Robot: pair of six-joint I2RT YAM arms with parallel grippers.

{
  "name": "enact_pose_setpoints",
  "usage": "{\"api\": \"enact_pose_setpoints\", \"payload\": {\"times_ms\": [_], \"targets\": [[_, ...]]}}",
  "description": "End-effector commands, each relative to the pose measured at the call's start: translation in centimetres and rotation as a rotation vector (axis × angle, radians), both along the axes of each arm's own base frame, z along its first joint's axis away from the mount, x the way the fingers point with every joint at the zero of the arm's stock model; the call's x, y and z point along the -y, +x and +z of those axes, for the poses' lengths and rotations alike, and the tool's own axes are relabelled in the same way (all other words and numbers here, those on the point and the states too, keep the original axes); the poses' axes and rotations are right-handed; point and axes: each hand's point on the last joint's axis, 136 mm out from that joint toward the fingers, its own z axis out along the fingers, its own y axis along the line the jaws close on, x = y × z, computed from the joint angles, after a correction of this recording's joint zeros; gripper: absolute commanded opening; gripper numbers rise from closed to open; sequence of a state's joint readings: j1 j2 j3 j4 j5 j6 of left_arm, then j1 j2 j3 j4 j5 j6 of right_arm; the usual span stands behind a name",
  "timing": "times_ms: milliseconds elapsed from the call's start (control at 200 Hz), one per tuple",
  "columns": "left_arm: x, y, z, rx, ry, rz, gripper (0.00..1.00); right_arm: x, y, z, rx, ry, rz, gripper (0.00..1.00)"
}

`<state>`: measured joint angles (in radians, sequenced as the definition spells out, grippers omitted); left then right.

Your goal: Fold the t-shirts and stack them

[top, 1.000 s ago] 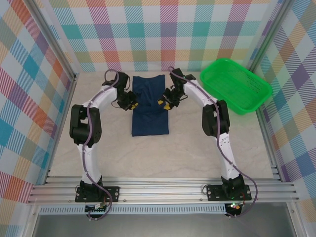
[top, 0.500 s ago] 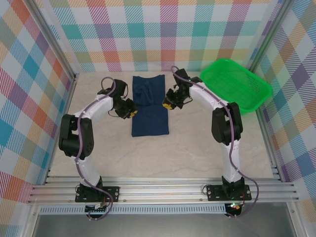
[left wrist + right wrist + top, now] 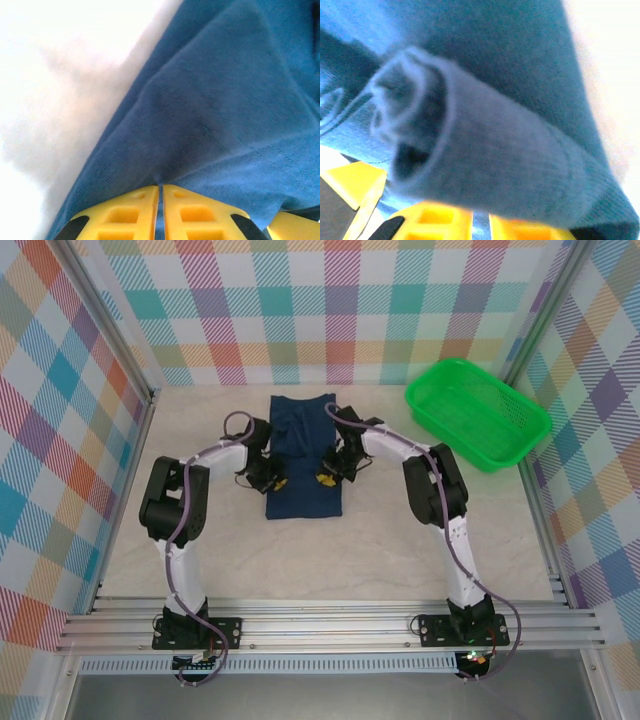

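Observation:
The dark navy t-shirt (image 3: 303, 440) lies folded into a long narrow strip at the table's middle, running away from me. My left gripper (image 3: 272, 480) sits at its left edge, low over the near half. In the left wrist view the yellow fingers (image 3: 125, 215) are shut on a thin pinch of the t-shirt (image 3: 225, 100), gripper (image 3: 160, 189). My right gripper (image 3: 327, 476) sits at the right edge. In the right wrist view a rolled fold of the t-shirt (image 3: 495, 150) bulges over that gripper (image 3: 481, 216), which is still part open.
A green plastic basket (image 3: 478, 412) stands at the back right, apart from the shirt. Checked walls close in the back and both sides. A metal rail (image 3: 320, 625) runs along the near edge by the arm bases.
Both grippers have moved nearer and inward from beside the shirt onto its side edges. The right one now has a rolled fold of cloth at its fingers.

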<state>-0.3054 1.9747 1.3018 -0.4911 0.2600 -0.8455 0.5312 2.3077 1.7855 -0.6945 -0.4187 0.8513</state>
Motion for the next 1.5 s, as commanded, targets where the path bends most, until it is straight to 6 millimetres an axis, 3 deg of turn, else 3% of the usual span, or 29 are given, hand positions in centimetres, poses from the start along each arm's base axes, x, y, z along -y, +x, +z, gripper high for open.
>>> {"api": "enact_pose_setpoints", "payload": {"times_ms": [0,135,235,380,585,695,1065,1240,1399,1499], "targets": [[-1.3,-6.8,-1.8,-0.136,0.077,-0.016,0.13,3.1,-7.0,-2.3,-0.123,-0.150,0.036,0.18],[-1.2,-11.8,-0.6,-0.163,0.058,-0.020,0.13,4.4,-11.4,-1.1,-0.103,-0.161,0.077,0.20],[-0.8,-12.3,2.4,-0.099,0.038,-0.018,0.15,4.3,-12.3,0.5,-0.060,-0.150,0.111,0.23],[-0.9,-7.5,6.7,0.016,0.007,0.010,0.28,4.5,-11.4,2.0,-0.010,-0.182,0.144,0.24],[1.2,1.4,7.0,0.057,-0.046,-0.032,0.30,3.8,-11.1,1.5,-0.031,-0.170,0.153,0.25],[2.2,4.7,6.7,0.069,-0.033,-0.071,0.31,3.9,-11.1,1.2,-0.035,-0.169,0.139,0.25],[2.0,9.7,3.8,0.104,0.019,-0.126,0.29,4.0,-11.9,0.3,-0.064,-0.168,0.131,0.25],[2.0,11.0,3.2,0.120,0.044,-0.157,0.29,4.0,-12.0,0.1,-0.071,-0.165,0.131,0.25],[0.7,11.3,2.7,0.110,0.125,-0.169,0.28,4.0,-11.9,0.3,-0.070,-0.164,0.131,0.25],[1.0,11.5,2.3,0.115,0.117,-0.182,0.29,4.0,-12.0,0.2,-0.072,-0.166,0.132,0.25]]}}
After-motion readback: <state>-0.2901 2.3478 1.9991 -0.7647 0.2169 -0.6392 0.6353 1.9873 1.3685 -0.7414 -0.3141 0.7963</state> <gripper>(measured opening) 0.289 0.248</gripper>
